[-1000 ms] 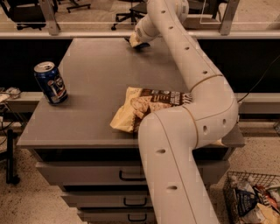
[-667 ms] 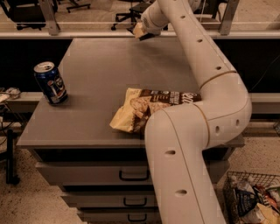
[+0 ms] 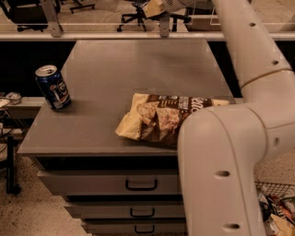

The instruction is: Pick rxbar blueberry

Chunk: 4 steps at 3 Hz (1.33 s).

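Note:
My gripper (image 3: 154, 8) is at the very top edge of the camera view, above and beyond the far edge of the grey table (image 3: 138, 69). Only its pale tip shows. The arm (image 3: 249, 60) runs from it down the right side of the view to a big elbow at the front right. No dark navy rxbar blueberry shows on the table or at the gripper; it is hidden or out of view.
A blue soda can (image 3: 53, 87) stands upright near the table's left edge. A large cream-and-brown chip bag (image 3: 159, 118) lies near the front edge, partly behind my arm. Drawers (image 3: 140, 184) sit under the tabletop. A wire basket (image 3: 276, 207) is at the lower right.
My gripper has risen from the table's far edge and moved up out to the top of the view. The can and the chip bag have not moved.

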Tool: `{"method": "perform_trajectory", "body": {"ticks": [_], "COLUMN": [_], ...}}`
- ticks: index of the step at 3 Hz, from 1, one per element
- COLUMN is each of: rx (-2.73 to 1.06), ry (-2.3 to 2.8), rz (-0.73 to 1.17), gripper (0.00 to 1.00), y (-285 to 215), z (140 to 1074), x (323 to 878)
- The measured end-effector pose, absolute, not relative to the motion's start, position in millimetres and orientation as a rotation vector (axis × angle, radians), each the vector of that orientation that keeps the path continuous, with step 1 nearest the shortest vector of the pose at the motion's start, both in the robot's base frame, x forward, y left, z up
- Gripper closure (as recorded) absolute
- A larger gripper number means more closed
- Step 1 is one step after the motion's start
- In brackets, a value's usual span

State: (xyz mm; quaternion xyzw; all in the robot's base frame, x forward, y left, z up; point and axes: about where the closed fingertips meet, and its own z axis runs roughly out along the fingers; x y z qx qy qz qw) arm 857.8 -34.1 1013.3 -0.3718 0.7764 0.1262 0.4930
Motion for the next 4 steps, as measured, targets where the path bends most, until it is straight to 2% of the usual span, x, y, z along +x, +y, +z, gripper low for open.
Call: {"method": "perform_trajectory", "body": {"ticks": [1, 2, 3, 4], "rx": [-0.92, -0.905, -0.915, -0.927], "ry": [1.804, 1.728, 1.693, 1.697], "rz": [0.489, 0.754, 0.897, 0.926], "gripper": [1.0, 1.0, 1.0, 1.0], "y": [-16.6, 18.1, 45.3, 56.5], "z": [1021.4, 1005.7, 996.4, 988.8], "x": [826.6, 790.3, 758.3, 752.9]}}
